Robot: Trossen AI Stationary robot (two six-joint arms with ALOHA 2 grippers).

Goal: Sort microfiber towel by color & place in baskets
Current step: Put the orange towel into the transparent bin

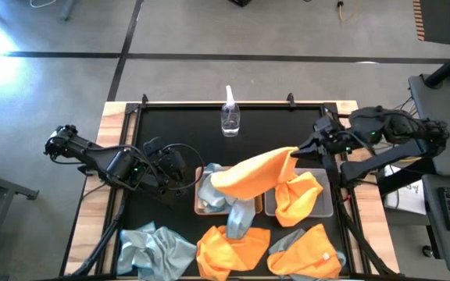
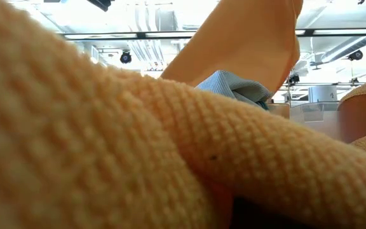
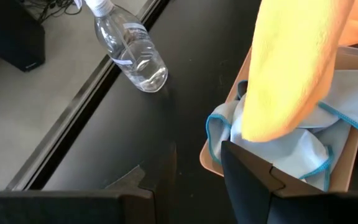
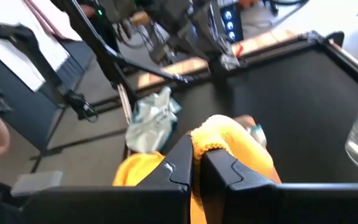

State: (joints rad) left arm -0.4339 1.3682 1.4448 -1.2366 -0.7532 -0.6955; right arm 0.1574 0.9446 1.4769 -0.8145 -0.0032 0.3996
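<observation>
My right gripper [image 1: 297, 148] is shut on an orange microfiber towel [image 1: 252, 173], which it holds above the two baskets. The tan basket [image 1: 198, 204] holds pale blue-grey towels [image 3: 303, 146]. An orange towel [image 1: 297, 197] lies in the translucent grey basket [image 1: 326, 209]. More towels lie along the near edge: a blue-grey one [image 1: 155, 248], an orange one [image 1: 231, 248], and an orange one over a grey one [image 1: 309, 254]. My left gripper [image 3: 194, 180] stands open just left of the tan basket, with nothing between its fingers. My right gripper pinches a bunched edge of the orange towel [image 4: 213, 142] between its two fingers [image 4: 180, 163], coming nearly level from the table's right side. The towel slants down from the fingers toward the left, and its lower end [image 3: 263, 124] hangs over the blue-grey towels in the tan basket.
A small clear spray bottle [image 1: 230, 117] stands at the far middle of the black mat. In the low view an orange cloth [image 2: 107, 159] close to the camera fills most of the picture. Bare black mat lies between the bottle and the baskets.
</observation>
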